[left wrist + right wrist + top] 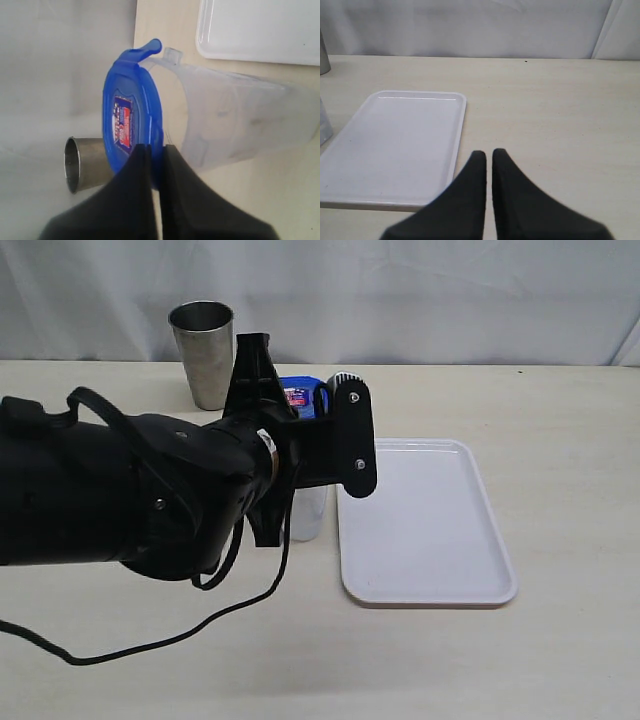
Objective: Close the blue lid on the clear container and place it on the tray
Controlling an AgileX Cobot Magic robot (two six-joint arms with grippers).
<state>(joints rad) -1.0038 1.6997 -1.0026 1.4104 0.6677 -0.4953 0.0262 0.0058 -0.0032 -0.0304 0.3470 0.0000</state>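
The blue lid point(131, 115) with its red-and-white sticker sits on the mouth of the clear container point(235, 120). One lid flap point(150, 47) sticks outward, unlatched. My left gripper point(153, 148) is shut on the lid's rim at another flap. In the exterior view my left arm covers most of the container; only the lid's top point(298, 395) and the container's base point(308, 515) show, standing on the table just left of the white tray point(430, 525). My right gripper point(489, 152) is shut on nothing, well above the table beside the tray's point(395, 145) edge.
A grey steel cup point(205, 352) stands at the back left, behind the container. A black cable point(150, 645) trails over the front of the table. A white curtain hangs behind the table. The right arm does not show in the exterior view.
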